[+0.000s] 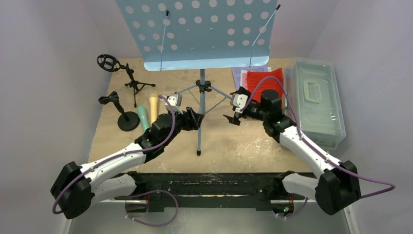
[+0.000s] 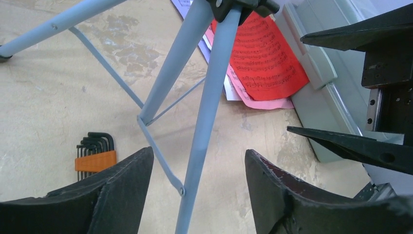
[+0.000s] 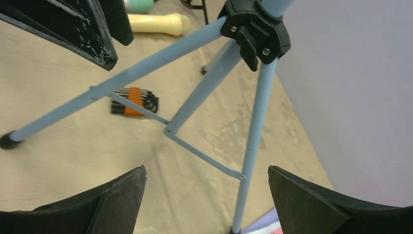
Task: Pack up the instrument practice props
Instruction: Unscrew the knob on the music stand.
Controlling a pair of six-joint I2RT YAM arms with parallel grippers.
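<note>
The light-blue tripod (image 1: pixel 200 114) stands mid-table with its perforated tray (image 1: pixel 204 29) above. My left gripper (image 1: pixel 197 119) is open just left of the tripod's near leg; in the left wrist view that leg (image 2: pixel 204 126) runs between the open jaws of the gripper (image 2: pixel 199 161) without touching. My right gripper (image 1: pixel 235 119) is open to the right; nothing is between the jaws of that gripper (image 3: pixel 207 173). Red (image 1: pixel 265 80), pink (image 2: pixel 263 103) and purple (image 1: pixel 241 73) pages lie at the back right. Mint (image 1: pixel 143 118) and yellow (image 1: pixel 153 108) microphones lie on the left by two black stands (image 1: pixel 127 119) (image 1: pixel 134 84).
A translucent grey tub (image 1: pixel 319 102) with its lid on lies along the right edge, touching the pages. A set of black hex keys in an orange holder (image 2: pixel 95 156) lies under the tripod. Walls close in on three sides.
</note>
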